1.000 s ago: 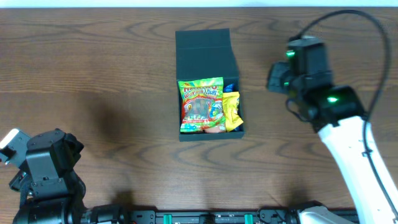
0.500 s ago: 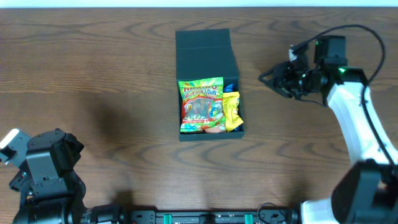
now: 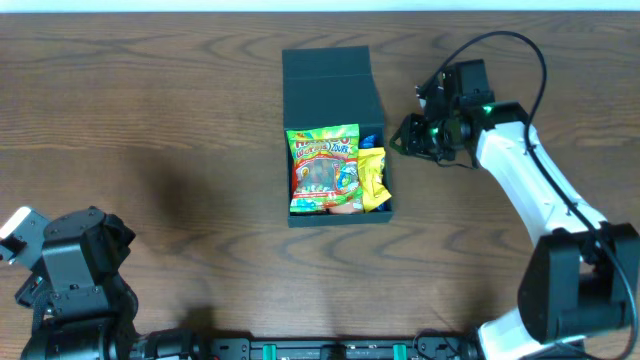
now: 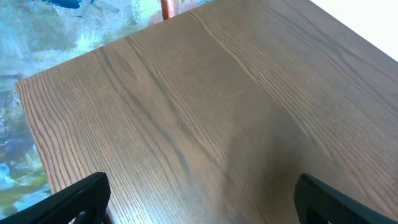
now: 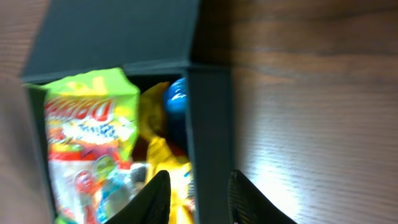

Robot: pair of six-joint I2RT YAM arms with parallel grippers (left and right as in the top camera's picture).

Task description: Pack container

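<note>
The container (image 3: 328,80), a dark teal-black box, lies at the table's middle with its flap lid folded back. Inside it are a green snack packet (image 3: 323,170), a yellow packet (image 3: 372,178) and a bit of blue wrapper (image 3: 371,139). My right gripper (image 3: 403,136) points left, just off the box's right wall. In the right wrist view its fingers (image 5: 158,193) stand a little apart, and the right wall of the container (image 5: 208,124) shows between them; nothing is held. My left gripper (image 4: 205,208) is wide open over bare wood at the near left.
The left arm's base (image 3: 75,270) sits at the front left corner. The table's far left edge (image 4: 25,118) shows in the left wrist view. The right arm's white link (image 3: 530,190) runs back to the front right.
The right arm has swung in toward the box and turned its gripper to face the right wall, with its fingers drawing closer together. The left arm has not moved.
</note>
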